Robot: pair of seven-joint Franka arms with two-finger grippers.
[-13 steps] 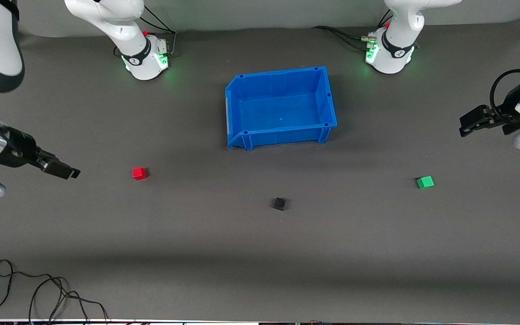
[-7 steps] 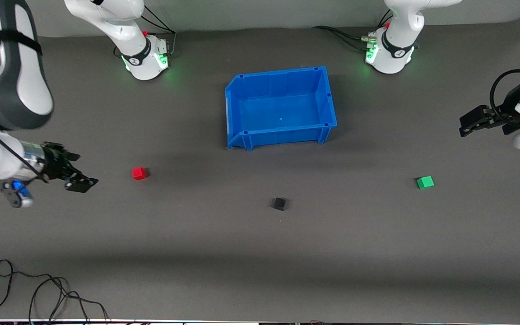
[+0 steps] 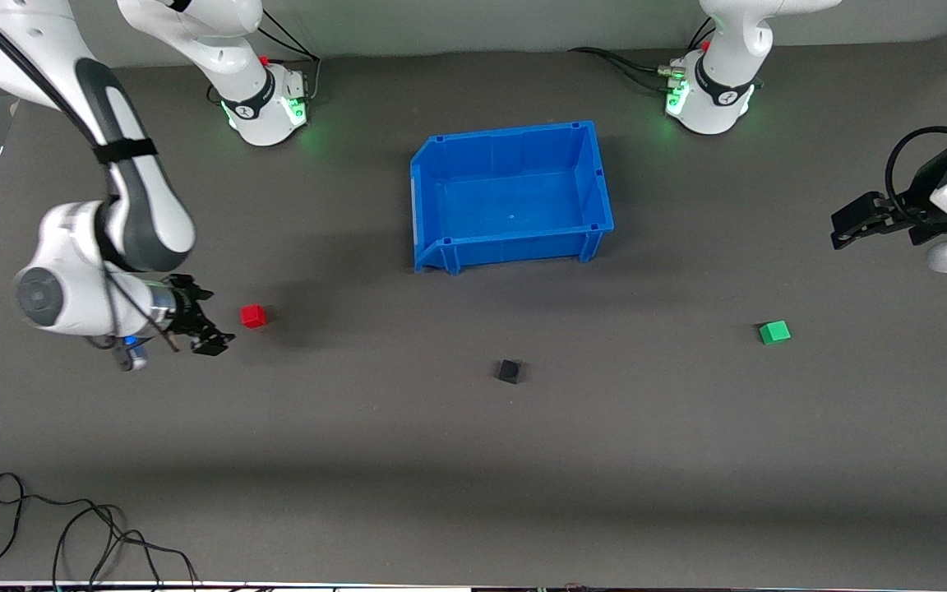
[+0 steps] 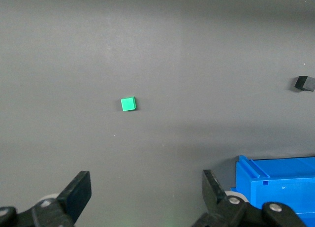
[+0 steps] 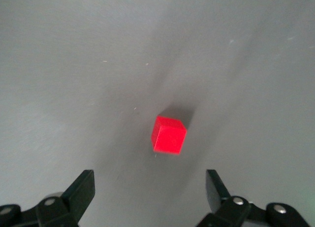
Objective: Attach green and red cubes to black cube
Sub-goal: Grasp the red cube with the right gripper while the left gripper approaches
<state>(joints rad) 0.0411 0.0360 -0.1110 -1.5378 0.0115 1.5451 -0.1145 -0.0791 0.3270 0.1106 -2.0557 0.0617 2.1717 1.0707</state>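
Black cube (image 3: pixel 509 371): one, matte, sharp-edged, resting alone on the surface (image 3: pixel 473 460) nearer the front camera than the blue bin (image 3: pixel 597 177). Bare mat on all of its sides; nothing touches it.

Red cube (image 3: pixel 252 316): one, glossy solid colour, toward the right arm's end of the surface, well apart from the black cube. Open mat all round it in the right wrist view (image 5: pixel 169 134).

Green cube (image 3: pixel 774 332): one, same shape, toward the left arm's end, well apart from the black cube, open room around it (image 4: pixel 128 104).

Right gripper (image 3: pixel 212 339): still well above the surface, coming down toward the red cube at the right arm's end, not touching. Jaws spread wide, nothing between them; red cube sits centred ahead of the gap.

Left gripper (image 3: pixel 847 228): over the surface edge at the left arm's end, well apart from the green cube. Jaws spread wide, holding nothing.

Blue bin: one, hard plastic, rectangular, walled, with a cut-down lip, nothing in it, between the two arm bases and the cubes.

Surface: dark grey mat, flat, fine-textured. Loose black cables (image 3: pixel 71 534) lie at its camera-side edge, right arm's end.
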